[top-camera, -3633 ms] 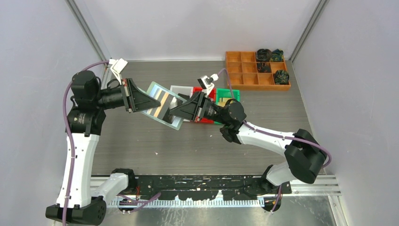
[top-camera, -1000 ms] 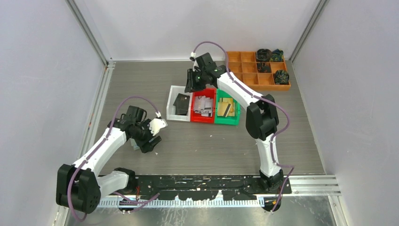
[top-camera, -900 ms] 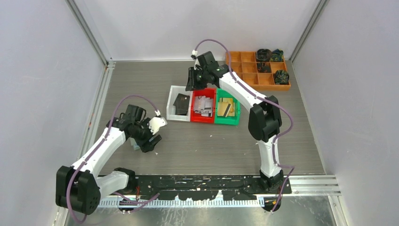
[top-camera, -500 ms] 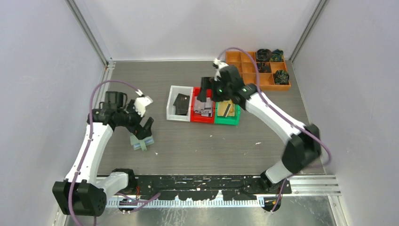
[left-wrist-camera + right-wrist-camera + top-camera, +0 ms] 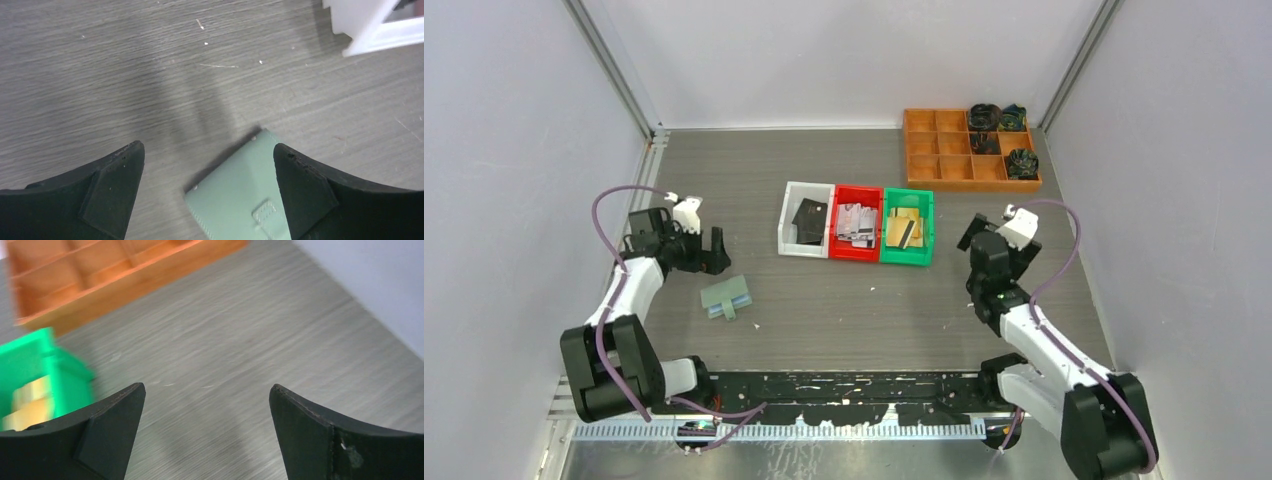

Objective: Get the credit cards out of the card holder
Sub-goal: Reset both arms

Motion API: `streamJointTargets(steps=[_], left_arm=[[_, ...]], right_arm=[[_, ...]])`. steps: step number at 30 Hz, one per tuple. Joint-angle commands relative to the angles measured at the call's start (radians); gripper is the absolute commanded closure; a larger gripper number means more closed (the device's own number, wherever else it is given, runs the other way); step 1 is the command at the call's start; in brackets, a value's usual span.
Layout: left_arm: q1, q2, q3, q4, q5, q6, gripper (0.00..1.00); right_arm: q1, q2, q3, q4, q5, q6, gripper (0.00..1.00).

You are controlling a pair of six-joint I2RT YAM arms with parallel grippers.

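The grey table (image 5: 844,320) fills the top view. At centre left the left gripper (image 5: 709,250) hangs with jaws spread and empty. At centre right the right gripper (image 5: 999,235) is also wide apart, holding nothing. At centre stand a white bin (image 5: 786,215), a red bin (image 5: 835,225) and a green bin (image 5: 929,230). The card holder (image 5: 727,296) lies flat on the table, just below the left gripper and not touching it. Credit cards (image 5: 809,220) lie in all three bins.

I see three bins in a touching row mid-worktop (image 5: 844,310): white bin (image 5: 786,215), red bin (image 5: 857,256), green bin (image 5: 930,230). Orange divided tray (image 5: 921,150) sits at the far right corner, dark bundles (image 5: 984,117) in its right compartments.
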Motion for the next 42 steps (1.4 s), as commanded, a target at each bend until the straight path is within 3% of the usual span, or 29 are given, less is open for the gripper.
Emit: streamJointTargets(steps=[1, 7, 11, 14, 17, 21, 24, 25, 28, 30, 33, 42], left_arm=[[0.005, 0.026, -0.095, 0.433, -0.004, -0.209, 0.00], [0.005, 0.076, -0.292, 0.937, -0.044, -0.349, 0.00], [0.005, 0.160, -0.361, 1.174, -0.085, -0.419, 0.00], [0.004, 0.188, -0.366, 1.231, -0.099, -0.460, 0.00], [0.000, 0.270, -0.434, 1.478, -0.105, -0.504, 0.00], [-0.031, 0.264, -0.513, 1.590, -0.138, -0.463, 0.00], [-0.099, 0.390, -0.575, 1.837, -0.202, -0.414, 0.00], [-0.107, 0.392, -0.559, 1.826, -0.219, -0.418, 0.00], [-0.134, 0.323, -0.470, 1.550, -0.282, -0.407, 0.00], [-0.163, 0.337, -0.423, 1.482, -0.304, -0.382, 0.00], [-0.217, 0.315, -0.370, 1.334, -0.377, -0.341, 0.00], [-0.221, 0.320, -0.376, 1.364, -0.378, -0.334, 0.00]], right_arm=[[-0.031, 0.083, -0.118, 0.517, 0.347, -0.169, 0.00], [-0.159, 0.291, -0.098, 0.594, 0.282, -0.103, 0.01], [-0.198, 0.421, -0.117, 0.711, 0.199, -0.124, 0.01], [-0.200, 0.443, -0.146, 0.805, 0.120, -0.123, 0.01], [-0.200, 0.499, -0.164, 0.883, 0.105, -0.128, 0.00], [-0.200, 0.513, -0.160, 0.892, 0.017, -0.160, 0.01], [-0.181, 0.606, -0.193, 1.047, -0.118, -0.237, 0.00], [-0.163, 0.674, -0.206, 1.171, -0.117, -0.284, 0.00], [-0.168, 0.634, -0.138, 0.966, -0.121, -0.267, 0.01], [-0.239, 0.630, -0.098, 0.880, -0.196, -0.209, 0.01], [-0.254, 0.629, -0.107, 0.902, -0.211, -0.203, 0.01], [-0.249, 0.623, -0.108, 0.892, -0.227, -0.213, 0.01]])
